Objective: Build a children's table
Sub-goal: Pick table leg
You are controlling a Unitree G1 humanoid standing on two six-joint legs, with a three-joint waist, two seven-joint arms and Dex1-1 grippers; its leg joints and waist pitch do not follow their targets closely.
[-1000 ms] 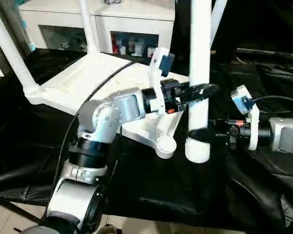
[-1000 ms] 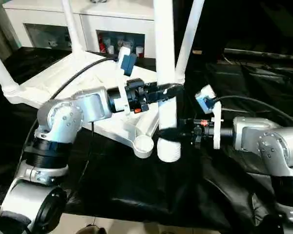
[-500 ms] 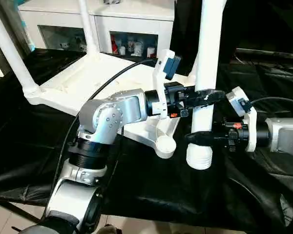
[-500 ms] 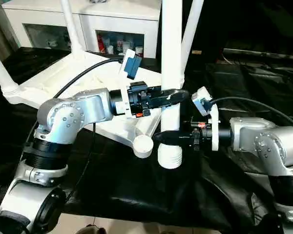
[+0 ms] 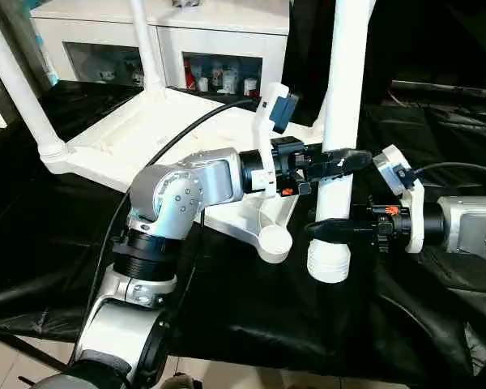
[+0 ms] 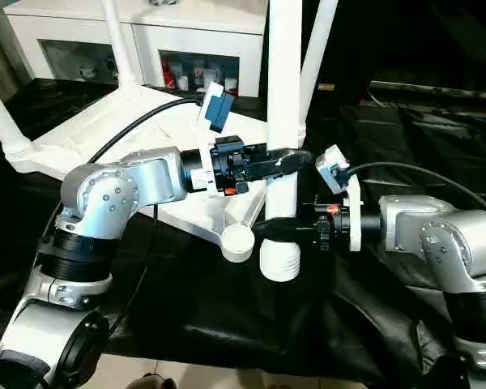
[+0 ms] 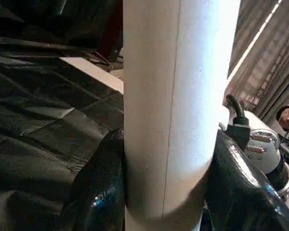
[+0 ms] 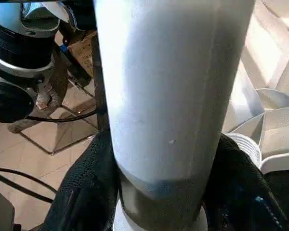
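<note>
Beside the tabletop (image 5: 158, 130), both the left gripper (image 5: 337, 159) and right gripper (image 5: 322, 230) clench an upright leg (image 5: 340, 121), its top cut off.

One white tabletop (image 5: 150, 134), four white legs (image 5: 340, 121), two grippers (image 5: 340, 159), one cabinet (image 5: 178, 40)

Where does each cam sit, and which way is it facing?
Left eye: on the head, looking forward and down at the upside-down tabletop; both silver forearms show, left tool and right tool on the upright leg.
Right eye: same scene, a little to the side.
Left wrist: on the left wrist, along its fingers flanking the leg.
Right wrist: on the right wrist, along its fingers at the leg; the open corner socket beyond.
Shared: the leg.
</note>
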